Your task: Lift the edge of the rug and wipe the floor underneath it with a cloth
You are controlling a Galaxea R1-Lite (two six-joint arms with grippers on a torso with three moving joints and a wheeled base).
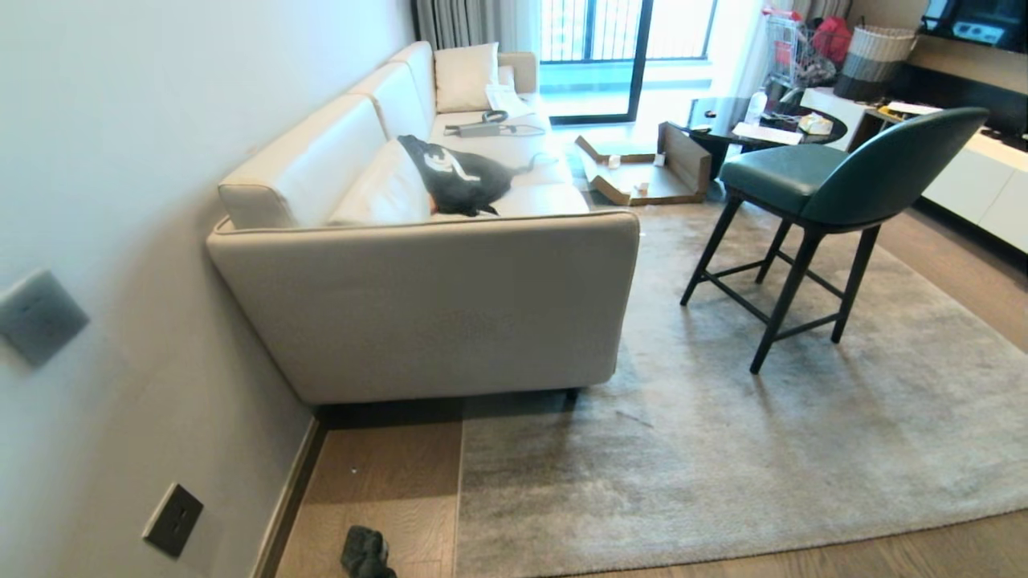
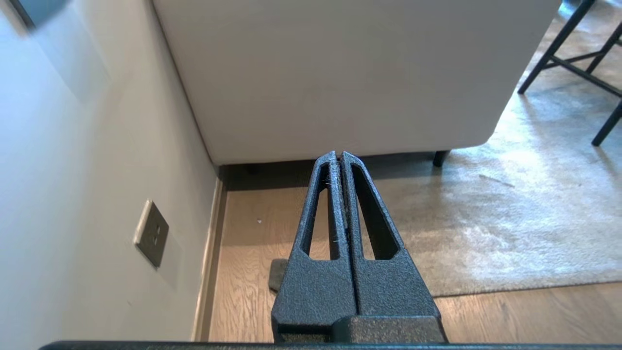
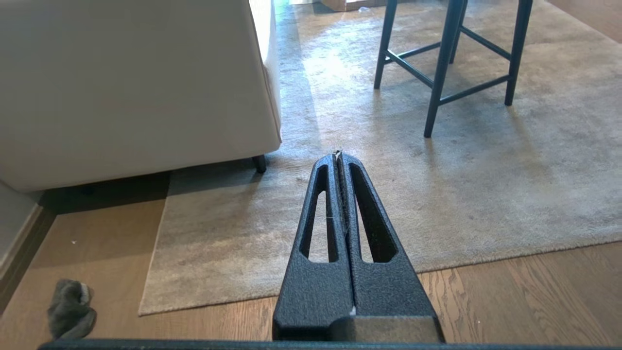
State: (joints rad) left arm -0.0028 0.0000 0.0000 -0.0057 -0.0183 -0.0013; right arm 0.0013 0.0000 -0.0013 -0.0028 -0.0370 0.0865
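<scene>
Living room, wood-plank floor (image 1: 385,482) beside a cream sofa (image 1: 434,305). Rug edge (image 3: 160,253) lies flat on the planks, its corner near the sofa's foot. Cloth (image 3: 70,308) crumpled on bare floor just beside that corner, close to the skirting. Left hand (image 2: 338,155) and right hand (image 3: 336,156) both fully closed, holding nothing, above the floor. Green chair (image 1: 827,185) stands on the rug. No legible writing.

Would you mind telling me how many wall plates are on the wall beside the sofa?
2: one plate higher up, level with the sofa arm, and one plate low down near the floor. Others may be outside the view.
</scene>
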